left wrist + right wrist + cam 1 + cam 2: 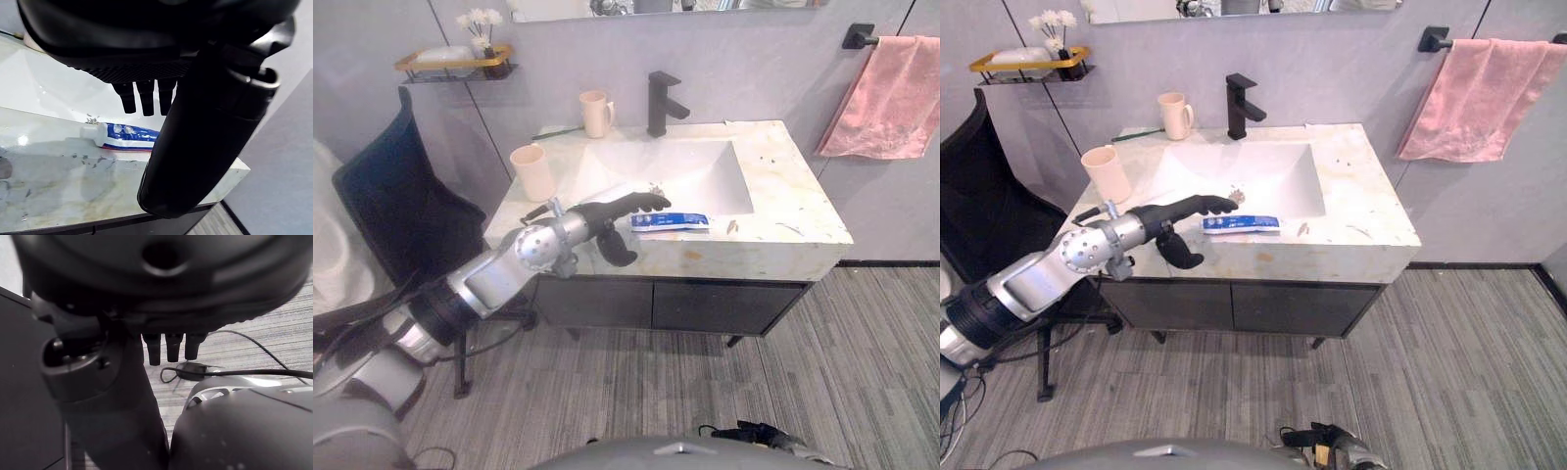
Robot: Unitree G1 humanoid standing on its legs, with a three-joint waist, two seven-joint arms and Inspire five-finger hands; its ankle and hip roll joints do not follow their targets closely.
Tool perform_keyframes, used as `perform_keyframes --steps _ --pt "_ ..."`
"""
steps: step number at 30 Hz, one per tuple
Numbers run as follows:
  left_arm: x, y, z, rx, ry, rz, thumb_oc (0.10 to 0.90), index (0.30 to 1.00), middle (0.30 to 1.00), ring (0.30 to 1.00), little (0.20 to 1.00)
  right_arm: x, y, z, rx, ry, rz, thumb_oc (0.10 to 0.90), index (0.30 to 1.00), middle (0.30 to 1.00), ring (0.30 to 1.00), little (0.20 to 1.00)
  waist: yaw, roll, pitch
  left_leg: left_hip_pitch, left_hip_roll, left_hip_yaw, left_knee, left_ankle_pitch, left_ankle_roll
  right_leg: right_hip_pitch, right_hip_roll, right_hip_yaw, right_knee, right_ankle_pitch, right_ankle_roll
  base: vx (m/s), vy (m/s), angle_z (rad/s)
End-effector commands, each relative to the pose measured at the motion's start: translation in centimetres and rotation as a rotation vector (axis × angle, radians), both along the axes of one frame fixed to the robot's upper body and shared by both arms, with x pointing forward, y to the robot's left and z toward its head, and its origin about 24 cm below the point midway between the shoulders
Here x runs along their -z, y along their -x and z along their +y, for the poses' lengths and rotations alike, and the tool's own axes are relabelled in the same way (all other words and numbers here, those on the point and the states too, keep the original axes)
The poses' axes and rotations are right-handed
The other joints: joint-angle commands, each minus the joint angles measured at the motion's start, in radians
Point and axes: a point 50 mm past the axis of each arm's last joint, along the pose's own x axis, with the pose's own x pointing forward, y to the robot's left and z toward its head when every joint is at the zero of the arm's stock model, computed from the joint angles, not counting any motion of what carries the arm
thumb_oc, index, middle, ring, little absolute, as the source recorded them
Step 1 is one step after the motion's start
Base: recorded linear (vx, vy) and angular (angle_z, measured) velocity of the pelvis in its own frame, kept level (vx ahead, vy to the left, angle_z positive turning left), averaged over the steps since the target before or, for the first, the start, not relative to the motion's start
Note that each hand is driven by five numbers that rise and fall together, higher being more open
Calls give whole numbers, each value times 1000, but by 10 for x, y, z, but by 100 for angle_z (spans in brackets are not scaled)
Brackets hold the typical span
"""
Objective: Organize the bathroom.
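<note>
A blue-and-white toothpaste tube (671,222) lies flat on the marble counter (783,201) at the sink's front edge; the left wrist view shows the tube (124,136) past the fingers. My left hand (617,211) reaches over the counter from the left, open, fingers straight, thumb hanging down. Its fingertips (1224,205) hover just behind and slightly right of the tube's cap end, holding nothing. Two beige cups stand on the counter, one (532,171) at the left edge and one (596,113) by the wall. A green toothbrush (558,130) lies between them. My right hand (167,346) hangs open over the floor.
A black faucet (663,103) stands behind the white basin (675,171). A pink towel (891,98) hangs on a bar at the right wall. A gold shelf (455,64) with flowers sits at the upper left. A dark chair (401,215) stands left of the vanity.
</note>
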Motion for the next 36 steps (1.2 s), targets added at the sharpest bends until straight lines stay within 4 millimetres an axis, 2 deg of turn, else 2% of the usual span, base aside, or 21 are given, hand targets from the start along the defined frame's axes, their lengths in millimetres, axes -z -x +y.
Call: perform_keyframes --steps 1,14,36 --pt "-94 -24 -2 -43 81 -334 800 900 900 900 900 -4 -4 -15 -8 57 13 800 900 900 900 900 -19 1 24 50 -60 34 1 -111 21 5 93 33 -1 -91 17 37 -16 -13" --pt "-116 -30 3 -117 105 -406 800 900 900 900 900 -3 8 -19 19 61 24 800 900 900 900 900 -43 0 33 46 -51 41 9 -104 18 1 102 49 -1 -96 11 46 -17 -5" --pt "-98 -38 3 -148 49 -357 800 900 900 900 900 -4 19 -27 35 83 13 800 900 900 900 900 -82 5 74 29 -55 48 16 -103 20 -20 98 63 8 -98 8 65 9 -1"
